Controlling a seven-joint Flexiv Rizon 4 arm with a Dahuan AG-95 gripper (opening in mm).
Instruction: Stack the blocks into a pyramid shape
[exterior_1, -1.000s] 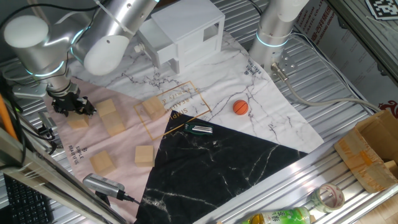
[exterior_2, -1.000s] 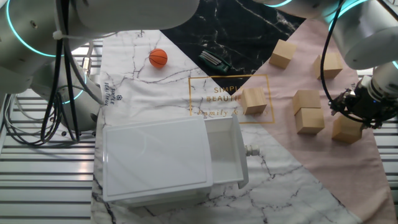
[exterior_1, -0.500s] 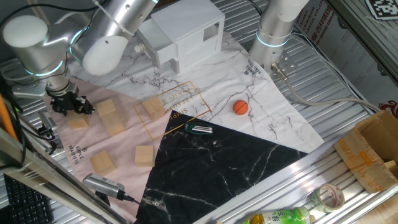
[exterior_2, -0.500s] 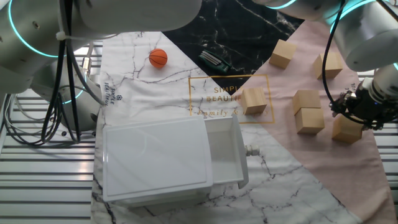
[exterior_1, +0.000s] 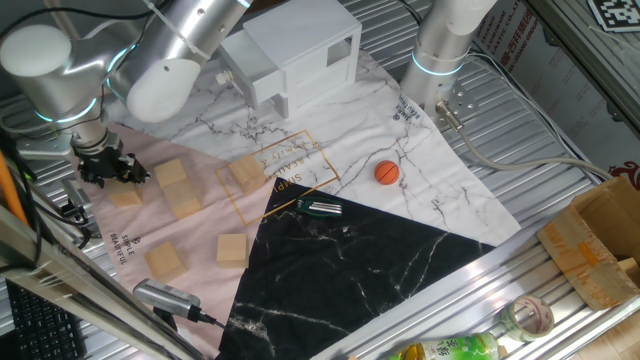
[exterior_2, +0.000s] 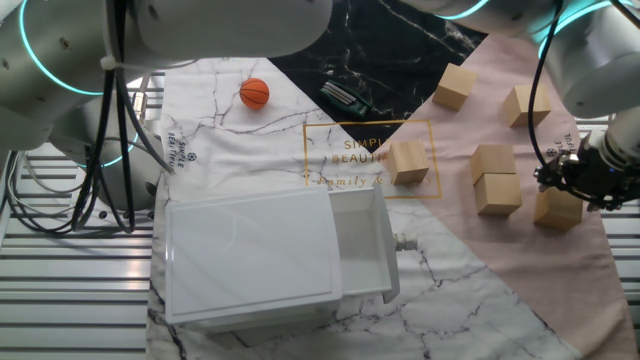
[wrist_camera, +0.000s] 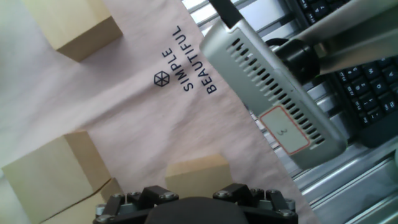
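Almost exactly where it stood a second ago, the black two-finger gripper (exterior_2: 582, 180) is now seen just above the small light tan wooden cube (exterior_2: 557, 208) at the outer edge of the pink cloth (exterior_1: 195, 240), which has not shifted. The fingers are spread, though in the hand view only the gripper's base is shown, with that cube (wrist_camera: 198, 173) directly below it.

Almost nothing of the pyramid has been built. Six plain wooden cubes are counted on the cloth. Two (exterior_2: 496, 178) lie touching side by side near the cube under the gripper, which may be the beginning of a bottom row. One (exterior_2: 408, 161) rests on the gold-printed frame, and two more (exterior_2: 455, 86) (exterior_2: 526, 104) lie well apart on the far side. No cube is stacked on another, so the base row and both upper tiers are judged still to be laid.
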